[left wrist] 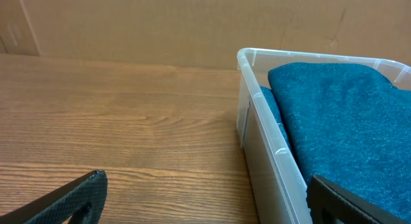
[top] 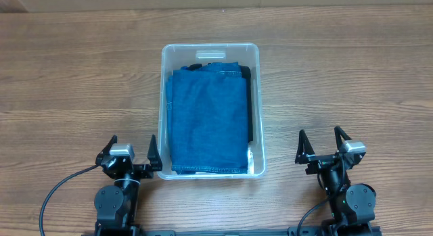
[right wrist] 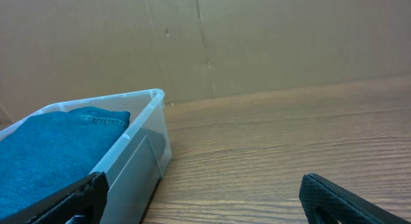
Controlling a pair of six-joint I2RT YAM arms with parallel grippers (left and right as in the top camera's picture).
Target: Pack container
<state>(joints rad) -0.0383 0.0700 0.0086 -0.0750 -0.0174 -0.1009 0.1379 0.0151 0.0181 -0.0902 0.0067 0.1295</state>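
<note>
The clear plastic container [top: 164,94] stands in the middle of the wooden table, with folded blue denim cloth [top: 206,118] filling it. A dark cloth edge [top: 249,107] shows along its right inner side. My left gripper [top: 132,147] is open and empty at the container's near left corner. My right gripper [top: 321,143] is open and empty to the container's right, apart from it. In the left wrist view the container wall [left wrist: 270,144] and the blue cloth [left wrist: 340,121] lie to the right. In the right wrist view the container [right wrist: 138,153] and the cloth [right wrist: 58,137] lie to the left.
Bare wooden table [top: 352,74] surrounds the container. A brown cardboard wall [right wrist: 257,44] stands along the table's far edge. Black cables [top: 57,189] run from both arm bases at the near edge.
</note>
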